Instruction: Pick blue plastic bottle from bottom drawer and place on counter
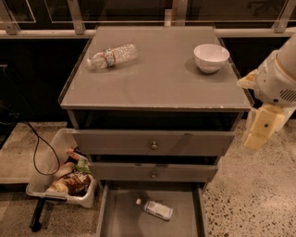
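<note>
Setting: an indoor office-type or test area. Indicators:
- a speckled terrazzo floor (pixel 249 194)
- a dark glazed wall (pixel 120 9) with pale metal framing (pixel 41 33)
- a free-standing grey drawer cabinet (pixel 115 141)
- a white bin (pixel 64 199) of snack packets on the floor
- a loose black cable (pixel 35 139)

The gripper (pixel 261 132) hangs beside the cabinet's right front corner.
</note>
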Available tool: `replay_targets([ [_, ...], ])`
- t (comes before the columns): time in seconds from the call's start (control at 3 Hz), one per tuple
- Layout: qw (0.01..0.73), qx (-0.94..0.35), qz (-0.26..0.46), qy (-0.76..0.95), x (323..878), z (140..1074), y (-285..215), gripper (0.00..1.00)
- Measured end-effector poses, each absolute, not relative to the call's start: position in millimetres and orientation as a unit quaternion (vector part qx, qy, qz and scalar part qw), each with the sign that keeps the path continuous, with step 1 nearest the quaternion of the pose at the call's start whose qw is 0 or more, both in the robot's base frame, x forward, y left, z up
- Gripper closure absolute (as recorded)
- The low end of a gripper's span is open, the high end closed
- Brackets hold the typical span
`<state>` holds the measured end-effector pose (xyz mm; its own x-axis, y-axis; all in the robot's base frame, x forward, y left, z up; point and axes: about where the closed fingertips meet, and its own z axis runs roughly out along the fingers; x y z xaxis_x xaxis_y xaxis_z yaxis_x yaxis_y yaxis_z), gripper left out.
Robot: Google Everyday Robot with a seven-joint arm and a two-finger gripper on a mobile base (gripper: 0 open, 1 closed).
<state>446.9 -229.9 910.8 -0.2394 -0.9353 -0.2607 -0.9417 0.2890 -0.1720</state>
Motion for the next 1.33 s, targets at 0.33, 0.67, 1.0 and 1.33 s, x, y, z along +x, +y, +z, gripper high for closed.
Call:
replay_targets([
  [0.33,0.202,-0.593,0.053,0.777,443.7,854.7,-242.3,0.00],
  [0.67,0.270,-0.578,0.080,0.766,425.3,807.5,-251.8,0.00],
  [1.0,0.319,-0.560,0.081,0.760,426.4,768.5,-261.8,0.00],
  [1.33,0.328,-0.561,0.070,0.757,429.3,768.3,-265.9,0.00],
])
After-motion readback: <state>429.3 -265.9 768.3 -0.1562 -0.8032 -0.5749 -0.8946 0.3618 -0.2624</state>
